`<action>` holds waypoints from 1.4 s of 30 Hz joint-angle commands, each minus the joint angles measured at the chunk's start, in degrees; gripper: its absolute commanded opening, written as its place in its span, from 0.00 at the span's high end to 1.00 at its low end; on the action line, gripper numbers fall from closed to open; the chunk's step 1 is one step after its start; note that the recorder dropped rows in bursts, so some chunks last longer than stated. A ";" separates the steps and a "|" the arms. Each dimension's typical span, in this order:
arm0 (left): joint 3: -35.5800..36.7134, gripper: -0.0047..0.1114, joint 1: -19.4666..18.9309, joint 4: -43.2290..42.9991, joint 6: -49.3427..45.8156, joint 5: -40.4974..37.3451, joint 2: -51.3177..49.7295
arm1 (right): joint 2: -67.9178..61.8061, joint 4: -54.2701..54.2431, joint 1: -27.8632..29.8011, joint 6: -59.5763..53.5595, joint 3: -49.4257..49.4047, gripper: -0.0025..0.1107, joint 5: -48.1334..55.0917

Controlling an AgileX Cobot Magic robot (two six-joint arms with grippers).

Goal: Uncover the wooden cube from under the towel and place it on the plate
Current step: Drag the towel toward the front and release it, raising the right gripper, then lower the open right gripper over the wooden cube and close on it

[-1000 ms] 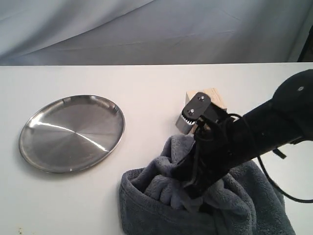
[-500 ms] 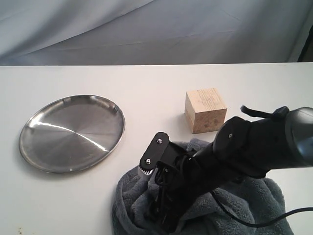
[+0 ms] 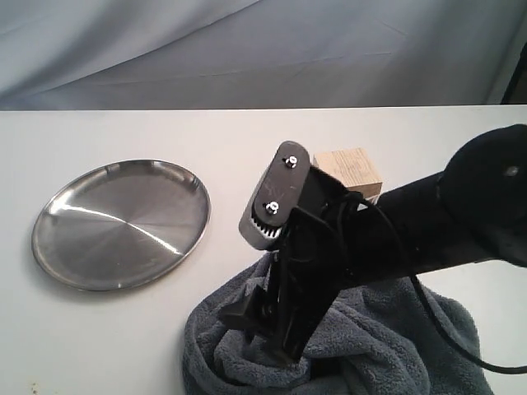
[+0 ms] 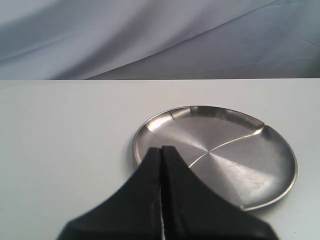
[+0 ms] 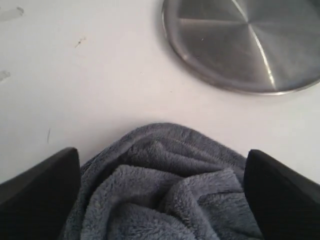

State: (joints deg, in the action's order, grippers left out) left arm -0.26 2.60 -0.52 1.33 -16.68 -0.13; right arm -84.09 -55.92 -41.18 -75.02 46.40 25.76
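Note:
The pale wooden cube [image 3: 356, 167] stands uncovered on the white table, its front partly hidden by my right arm. In front of it the grey-blue towel [image 3: 375, 350] lies in a crumpled heap at the near edge. My right gripper [image 3: 263, 333] hangs just over the heap's left part, open. In the right wrist view its fingers [image 5: 45, 185] stand wide on either side of the towel [image 5: 165, 195], gripping nothing. The shiny steel plate [image 3: 121, 224] lies empty at the left. In the left wrist view my left gripper [image 4: 162, 149] is shut and empty, pointing at the plate [image 4: 235, 160].
A grey-blue cloth backdrop [image 3: 247, 49] hangs behind the table's far edge. Bare white tabletop [image 3: 247, 140] lies between the plate and the cube. My black right arm [image 3: 445, 222] reaches in from the right, over the towel.
My right gripper dragged the towel forward off the cube, opened and let it drop. It has since lifted up and back. The cube stayed put.

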 commanded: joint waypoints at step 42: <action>0.26 0.96 0.29 0.15 0.06 0.39 0.13 | -3.52 -7.01 -0.01 4.77 -0.30 0.87 -71.88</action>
State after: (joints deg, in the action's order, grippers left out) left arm -0.26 2.60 -0.52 1.33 -16.68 -0.13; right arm -84.70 -62.81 -41.19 -71.55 46.30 -43.56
